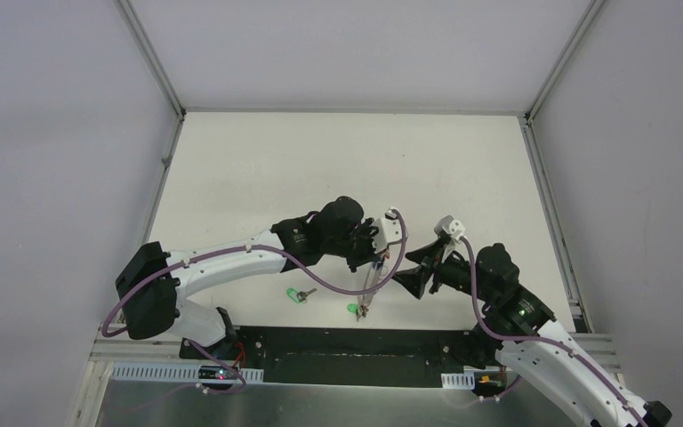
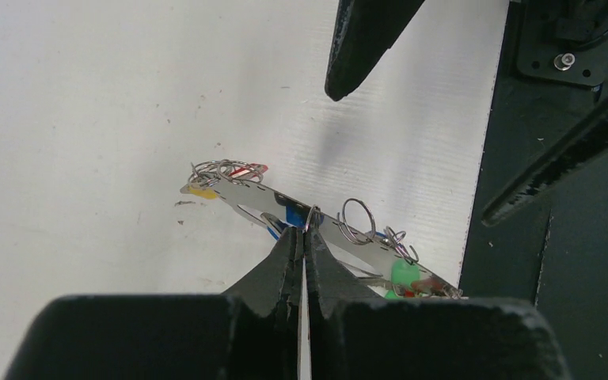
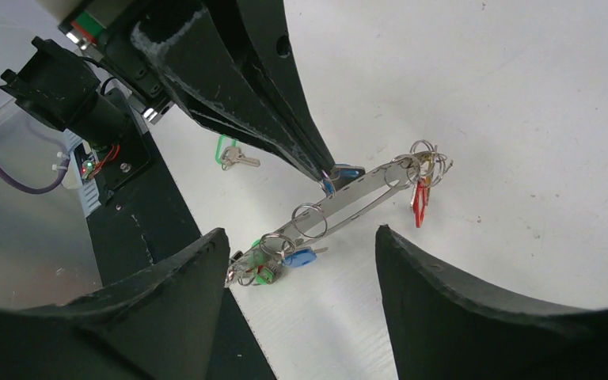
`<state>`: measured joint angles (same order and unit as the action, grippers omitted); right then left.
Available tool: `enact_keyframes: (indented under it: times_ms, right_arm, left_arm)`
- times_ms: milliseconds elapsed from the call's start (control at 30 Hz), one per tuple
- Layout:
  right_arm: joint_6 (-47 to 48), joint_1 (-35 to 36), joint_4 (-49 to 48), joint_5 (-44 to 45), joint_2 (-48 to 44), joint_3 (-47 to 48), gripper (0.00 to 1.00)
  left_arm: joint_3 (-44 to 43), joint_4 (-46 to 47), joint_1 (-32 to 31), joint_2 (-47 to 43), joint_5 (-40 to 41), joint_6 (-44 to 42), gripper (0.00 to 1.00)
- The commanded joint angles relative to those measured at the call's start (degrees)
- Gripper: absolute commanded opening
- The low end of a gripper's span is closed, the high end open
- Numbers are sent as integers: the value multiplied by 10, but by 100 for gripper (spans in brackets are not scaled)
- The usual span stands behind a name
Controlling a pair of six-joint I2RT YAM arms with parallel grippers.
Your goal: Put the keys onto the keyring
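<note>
left claw (image 2: 305,229) — pinched shut on keyring (image 3: 364,190) at mid-length, ring held tilted | right claw (image 3: 301,231) — fingers spread, near keyring | green-tagged key (image 1: 297,294) loose on tabletop (image 1: 258,178), apart from keyring

Your left gripper (image 2: 306,231) is clamped on the keyring (image 2: 241,195) at frame centre; the ring slants toward the lower right.

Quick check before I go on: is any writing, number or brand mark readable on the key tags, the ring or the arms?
None can be read.
The coloured plastic tags on the long thin silvery metal keyring show no lettering at this size, nor does the loose green-tagged key.
The left gripper and right gripper show no marks.
</note>
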<state>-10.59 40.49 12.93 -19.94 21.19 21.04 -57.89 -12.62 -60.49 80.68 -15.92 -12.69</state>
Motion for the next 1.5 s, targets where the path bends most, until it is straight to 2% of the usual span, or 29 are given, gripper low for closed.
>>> enact_keyframes:
  times_ms: [0, 133, 233, 533, 800, 1100, 1333, 1467]
  right_arm:
    - [24, 0, -11, -7, 2, -2, 67]
    - [32, 0, -26, -14, 17, -15, 58]
    - [38, 0, -45, -30, 35, -22, 46]
    - [38, 0, -156, -120, 86, -39, 49]
    - [69, 0, -176, -90, 119, -34, 45]
    - [85, 0, -200, -101, 145, -39, 36]
    - [100, 0, -210, -142, 138, -41, 26]
    - [103, 0, -212, -168, 135, -42, 23]
  left_arm:
    - [17, 12, -11, -26, -25, -30, 0]
    - [32, 18, -12, -41, -27, -34, 0]
    - [41, 19, -14, -50, -27, -32, 0]
    - [54, 27, -19, -65, -34, -35, 0]
    - [57, 48, -27, -64, -50, -41, 0]
    - [68, 63, -35, -78, -76, -60, 0]
    - [70, 68, -38, -77, -80, -65, 0]
    - [65, 68, -38, -70, -75, -64, 0]
